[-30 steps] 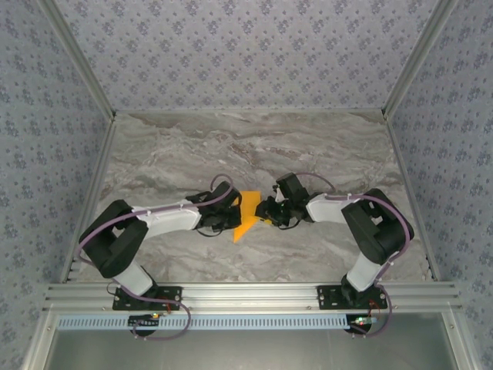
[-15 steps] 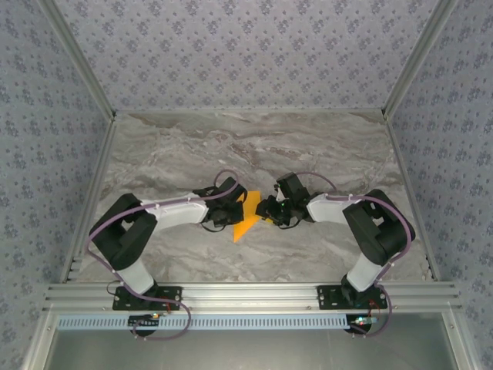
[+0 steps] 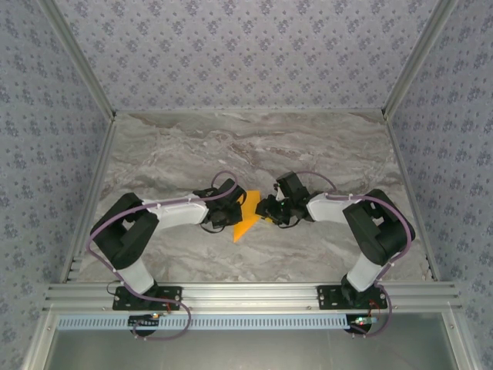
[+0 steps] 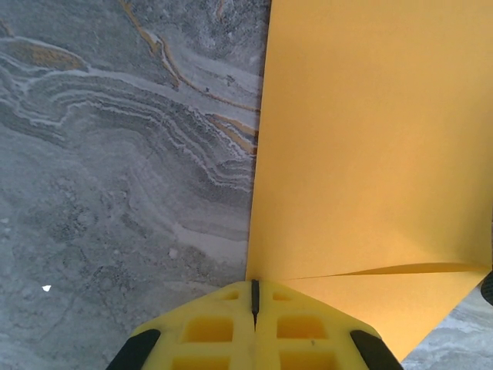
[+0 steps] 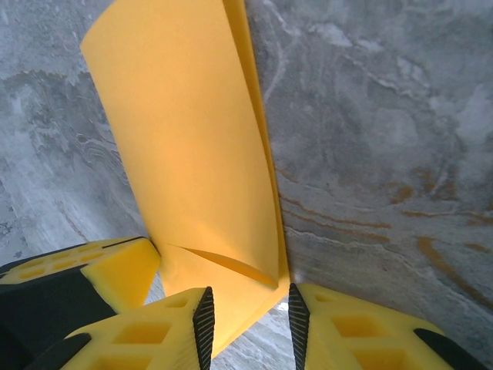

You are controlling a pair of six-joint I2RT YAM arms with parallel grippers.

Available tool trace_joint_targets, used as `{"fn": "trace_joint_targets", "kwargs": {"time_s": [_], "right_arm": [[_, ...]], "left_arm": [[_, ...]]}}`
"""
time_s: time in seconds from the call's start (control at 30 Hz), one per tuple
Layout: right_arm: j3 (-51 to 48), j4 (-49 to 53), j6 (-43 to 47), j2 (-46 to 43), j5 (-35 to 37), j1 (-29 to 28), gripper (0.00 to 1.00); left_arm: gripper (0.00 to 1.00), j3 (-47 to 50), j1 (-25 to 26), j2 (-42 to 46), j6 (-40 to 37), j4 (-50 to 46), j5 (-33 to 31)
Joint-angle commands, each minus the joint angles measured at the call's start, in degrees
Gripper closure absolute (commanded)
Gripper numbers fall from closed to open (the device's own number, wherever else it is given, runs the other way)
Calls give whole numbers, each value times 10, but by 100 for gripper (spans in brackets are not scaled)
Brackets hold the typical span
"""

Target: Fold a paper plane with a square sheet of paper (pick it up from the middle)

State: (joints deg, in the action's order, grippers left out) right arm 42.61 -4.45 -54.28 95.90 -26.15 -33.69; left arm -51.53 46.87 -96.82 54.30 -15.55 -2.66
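Looks down from above onto a grey marble-veined desk [image 3: 323, 146] boxed in by floral wallpaper [image 3: 246, 54]. Finds the square sheet of paper [image 3: 246, 217], orange and creased into a narrow pointed shape, lying mid-desk between the two arms. Puts the left end effector [image 3: 231, 212] at its left side and the right end effector [image 3: 266, 210] at its right. Reads that as a two-sided hold, one side to pin and the other to work a fold. Moves to the left wrist and sees the left end effector [image 4: 254, 291] clenched, yellow fingertips closed to a thin seam right at the paper's [image 4: 370, 154] straight left edge, where a flap stands slightly off the layer beneath. Cannot tell whether paper is nipped in that seam or merely pressed down; judges it set there to anchor the crease either way. Turns to the right wrist and shows the right end effector [image 5: 248, 308] released, jaws apart and straddling the sheet's near corner without clamping it, the paper [image 5: 192, 139] bowing upward beyond. Suggests readiness to catch that corner or flatten the flap. Places the folding as partly done, with no finished plane yet.
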Motion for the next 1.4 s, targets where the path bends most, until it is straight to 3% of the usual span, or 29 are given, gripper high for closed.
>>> {"fn": "trace_joint_targets", "kwargs": {"time_s": [0.0, 0.7, 0.97, 1.37], "right_arm": [[19, 17, -3, 8, 2, -3, 65], [27, 48, 2, 15, 27, -10, 63], [30, 12, 1, 23, -6, -12, 70], [26, -27, -18, 31, -39, -12, 73]], "left_arm": [[100, 17, -2, -8, 6, -19, -14], [100, 18, -2, -9, 6, -18, -9], [100, 17, -2, -10, 5, -18, -8], [100, 14, -2, -7, 2, -22, -7]]}}
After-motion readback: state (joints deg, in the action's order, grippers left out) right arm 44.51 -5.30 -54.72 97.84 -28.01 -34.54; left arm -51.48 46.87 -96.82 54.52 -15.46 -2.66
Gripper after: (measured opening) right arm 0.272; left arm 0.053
